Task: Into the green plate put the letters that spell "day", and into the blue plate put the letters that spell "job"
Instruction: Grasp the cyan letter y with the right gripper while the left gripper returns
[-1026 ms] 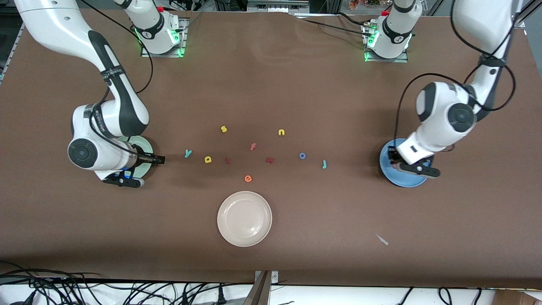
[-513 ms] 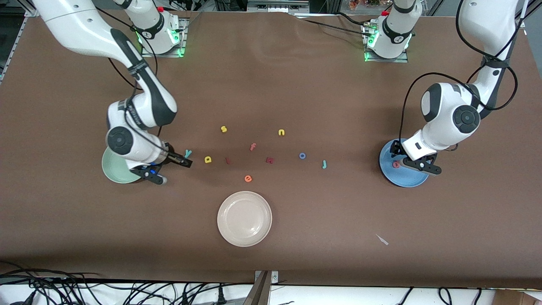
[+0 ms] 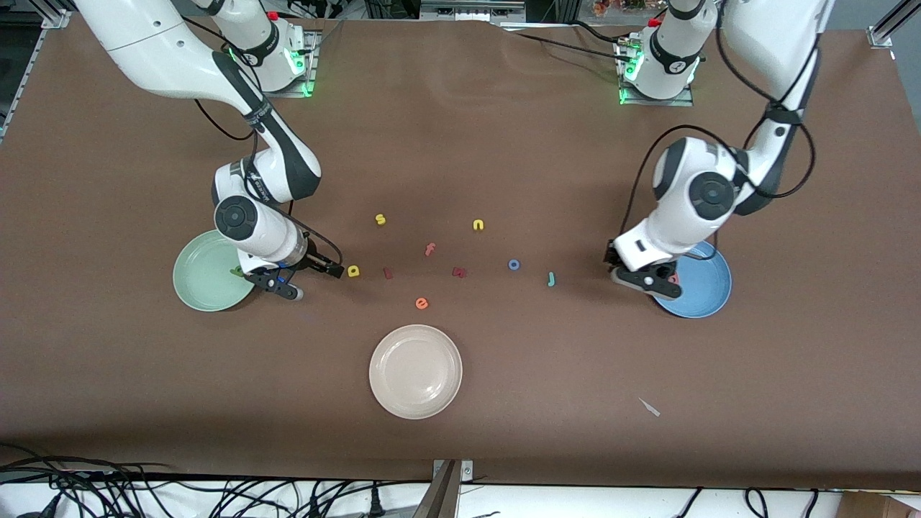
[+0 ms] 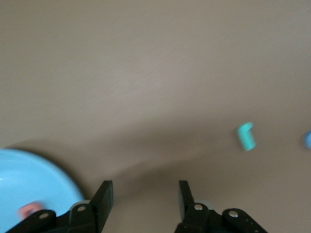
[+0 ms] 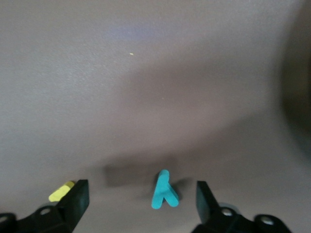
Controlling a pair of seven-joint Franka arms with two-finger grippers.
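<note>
The right gripper (image 5: pixel 141 194) hangs low over the teal "y" (image 5: pixel 164 190) just beside the green plate (image 3: pixel 194 288), fingers spread either side of it and not yet closed, placed for a pick. The left gripper (image 4: pixel 144 196) is at the blue plate's (image 3: pixel 701 291) rim, open and empty, facing the teal "j" (image 3: pixel 551 279), probably its next target. One "day" letter, the dark green one (image 3: pixel 236 271), lies in the green plate; the "y" and the yellow "a" (image 3: pixel 353 271) sit on the table. One "job" letter, pinkish-red (image 4: pixel 29 209), lies in the blue plate; the "j" and the blue "o" (image 3: pixel 514 265) wait outside. There are three plates, counting the cream plate (image 3: pixel 415 371)
</note>
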